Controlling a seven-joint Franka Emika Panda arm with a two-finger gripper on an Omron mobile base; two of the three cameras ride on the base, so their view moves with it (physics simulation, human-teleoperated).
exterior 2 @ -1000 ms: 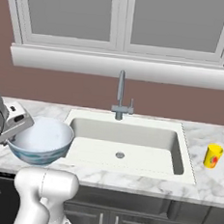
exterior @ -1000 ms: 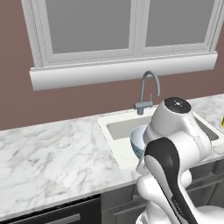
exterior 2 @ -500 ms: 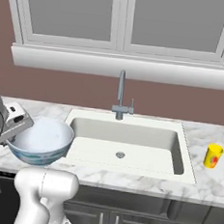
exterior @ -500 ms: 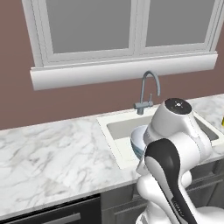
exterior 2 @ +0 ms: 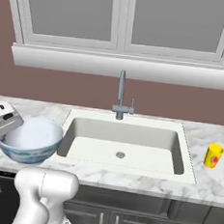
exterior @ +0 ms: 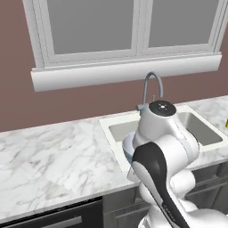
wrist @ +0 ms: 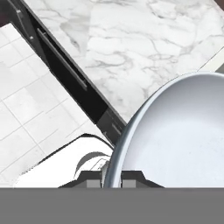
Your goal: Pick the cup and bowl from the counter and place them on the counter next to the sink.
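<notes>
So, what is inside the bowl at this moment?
The bowl looks empty: the hand view shows only its smooth pale inside. The end effector grips its rim, and the part of the inside nearest the wrist is hidden.

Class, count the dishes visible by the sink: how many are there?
2: the bowl held over the counter left of the sink, and the yellow cup on its right side.

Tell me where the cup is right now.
In the right base view, the cup stands upright on the counter right of the sink, across the basin from the bowl.
</notes>
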